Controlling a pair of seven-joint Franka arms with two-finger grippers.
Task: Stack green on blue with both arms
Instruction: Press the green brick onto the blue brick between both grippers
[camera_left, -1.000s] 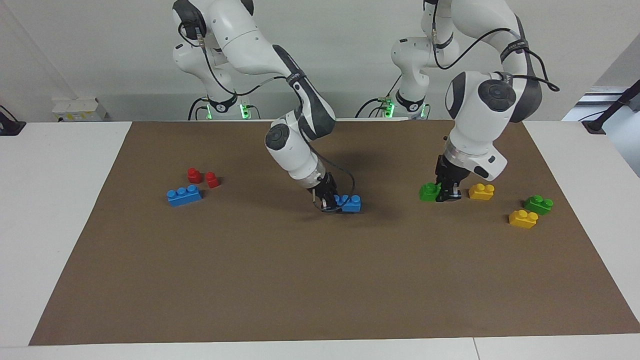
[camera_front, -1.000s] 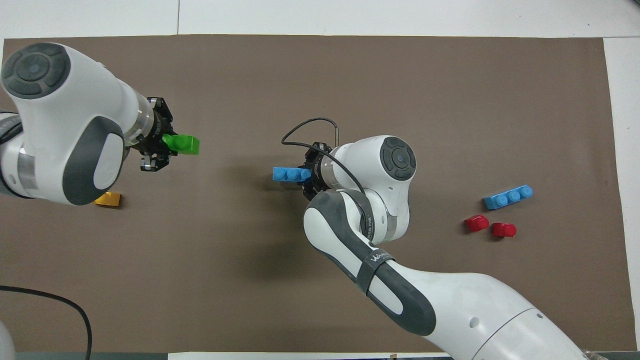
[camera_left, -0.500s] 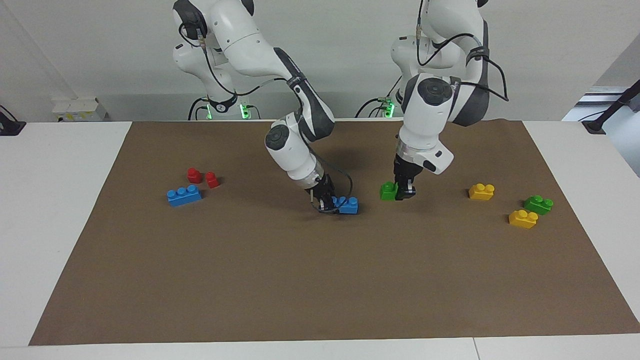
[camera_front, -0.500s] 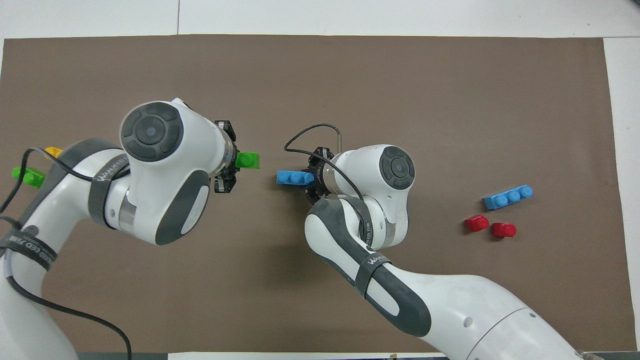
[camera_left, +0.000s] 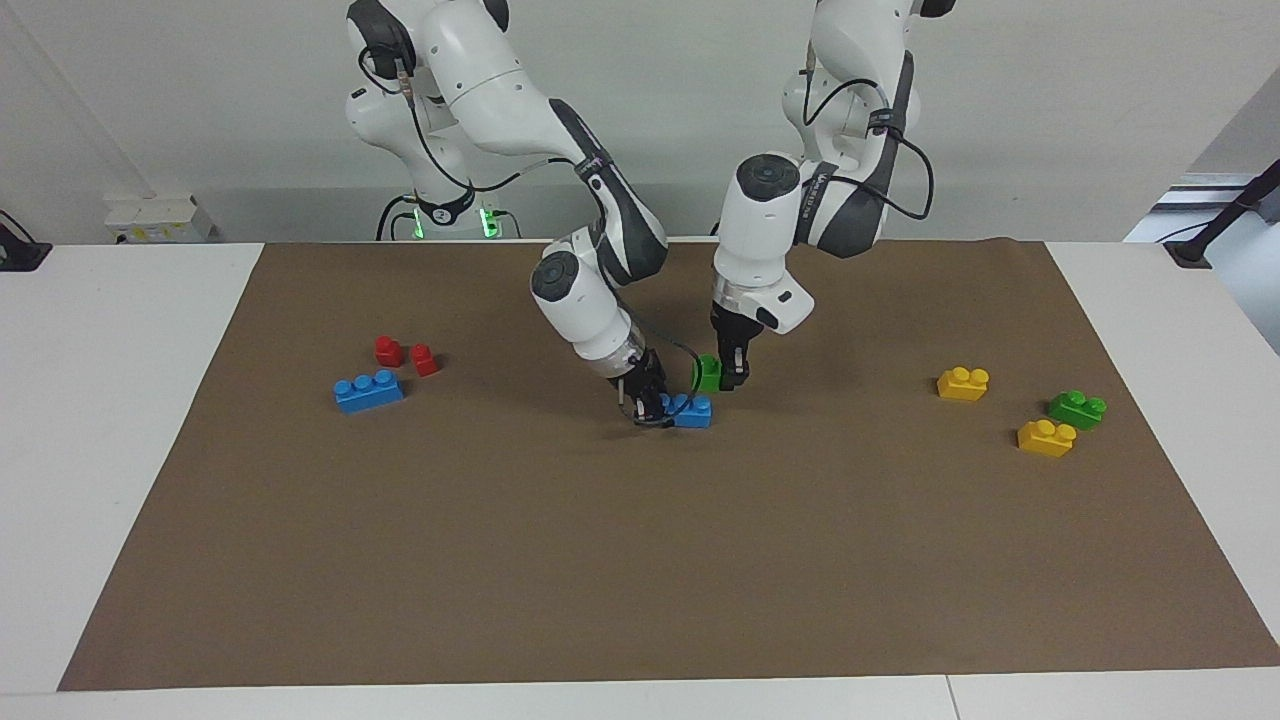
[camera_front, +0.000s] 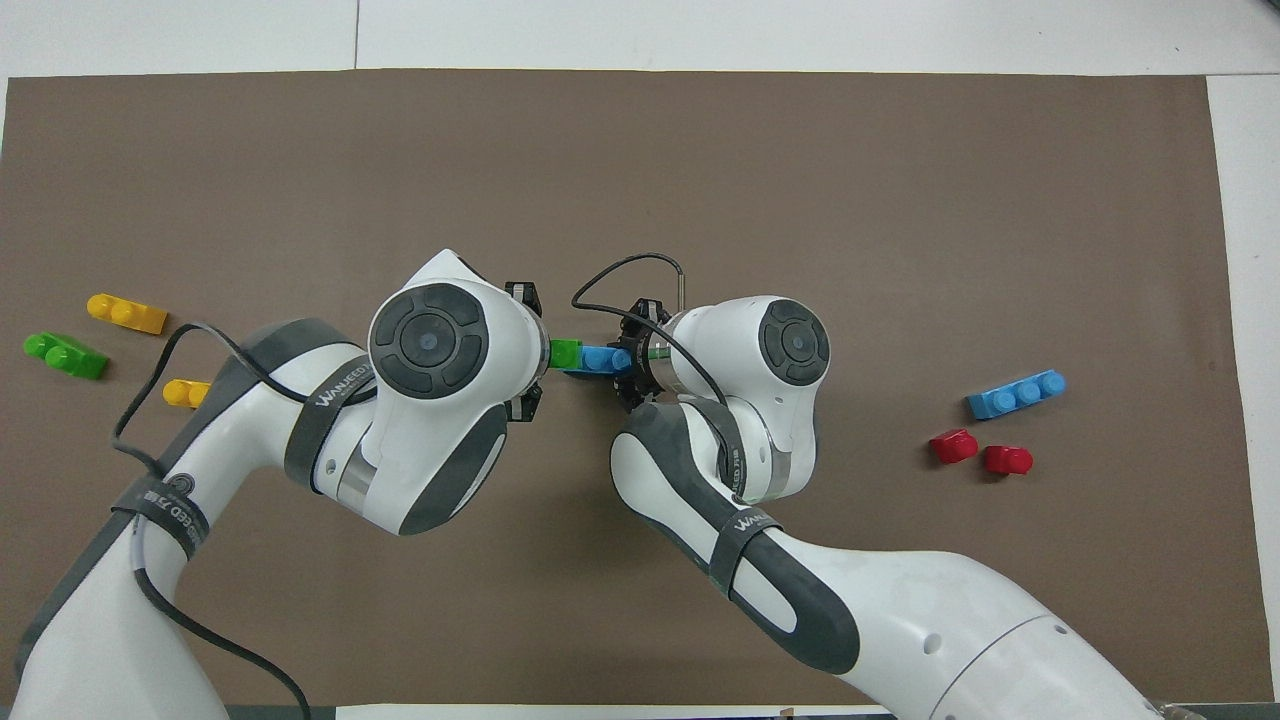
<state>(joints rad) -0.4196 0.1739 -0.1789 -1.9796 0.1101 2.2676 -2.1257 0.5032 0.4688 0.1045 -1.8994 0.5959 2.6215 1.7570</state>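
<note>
The left gripper (camera_left: 733, 377) is hanging near the middle of the brown mat (camera_left: 640, 560), its fingers clamped on a green brick (camera_left: 708, 372) that is riding in the air just above one end of a blue brick (camera_left: 691, 409). The right gripper (camera_left: 650, 402) is sitting low at the mat's middle too, pinching the other end of that blue brick and keeping it down on the mat. From overhead the green brick (camera_front: 564, 353) is showing just beside the blue one (camera_front: 600, 358), the two grippers facing each other across them. A second blue brick (camera_left: 368, 390) is lying toward the right arm's end of the bench, with two red blocks (camera_left: 405, 355) just beside it. Toward the left arm's end, two yellow bricks (camera_left: 963, 383) and another green brick (camera_left: 1077, 408) are lying near the mat's edge.
</note>
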